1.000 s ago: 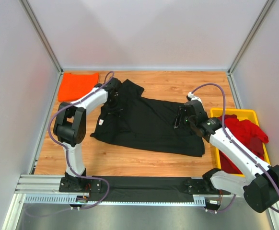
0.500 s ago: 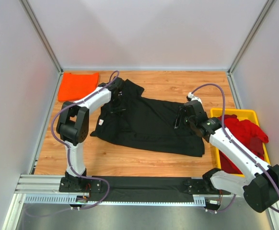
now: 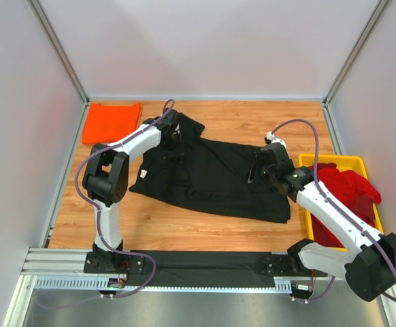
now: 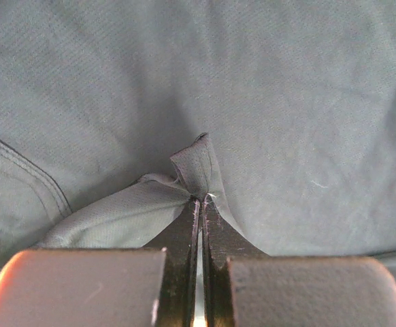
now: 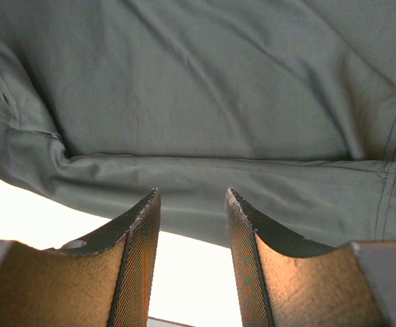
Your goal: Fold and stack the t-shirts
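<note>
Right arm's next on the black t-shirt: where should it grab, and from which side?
Probably pinch the rolled edge of the black t-shirt just ahead of the open right gripper, coming in low from the table side; that ridge stands proud.

The top view is bright and even, lit from overhead and sharp to the edges. The arms cast only faint, soft shadows on the surface [image 3: 184, 228]. Both wrist views wash the black shirt [image 4: 286, 82] to grey. The near base of the left gripper [image 4: 198, 202] is blurred, with an orange tint at its corners. Beneath the right gripper [image 5: 191, 197], the surface is blown out white.
</note>
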Controlling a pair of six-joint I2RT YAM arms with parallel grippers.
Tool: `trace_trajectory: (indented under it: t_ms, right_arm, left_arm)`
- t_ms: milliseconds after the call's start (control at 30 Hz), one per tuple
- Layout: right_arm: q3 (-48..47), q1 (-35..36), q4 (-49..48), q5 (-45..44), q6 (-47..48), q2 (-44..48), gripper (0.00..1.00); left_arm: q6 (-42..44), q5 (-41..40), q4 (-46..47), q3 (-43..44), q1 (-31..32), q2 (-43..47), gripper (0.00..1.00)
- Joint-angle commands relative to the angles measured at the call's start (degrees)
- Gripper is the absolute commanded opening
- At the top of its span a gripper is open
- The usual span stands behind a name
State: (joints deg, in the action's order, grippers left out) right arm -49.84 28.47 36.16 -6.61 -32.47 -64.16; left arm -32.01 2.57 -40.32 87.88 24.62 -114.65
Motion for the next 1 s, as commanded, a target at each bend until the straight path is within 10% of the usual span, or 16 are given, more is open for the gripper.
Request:
trace_trajectory:
  t_ms: [0, 300, 967]
  right_arm:
    - [0.01, 0.1, -1.01, -1.65, 0.92, 0.0, 0.45]
    - [-0.34, 0.18, -4.69, 5.78, 2.66, -3.93, 0.47]
    - [-4.47, 3.52, 0.66, 0.29, 1.0, -4.84, 0.45]
  left_arm:
    - [1.07, 1.04, 1.82, 1.42, 0.08, -0.31, 0.0]
    - [1.07, -7.21, -6.78, 2.92, 0.08, 3.63, 0.36]
    - [-0.77, 3.85, -0.21, -9.21, 2.89, 5.67, 0.45]
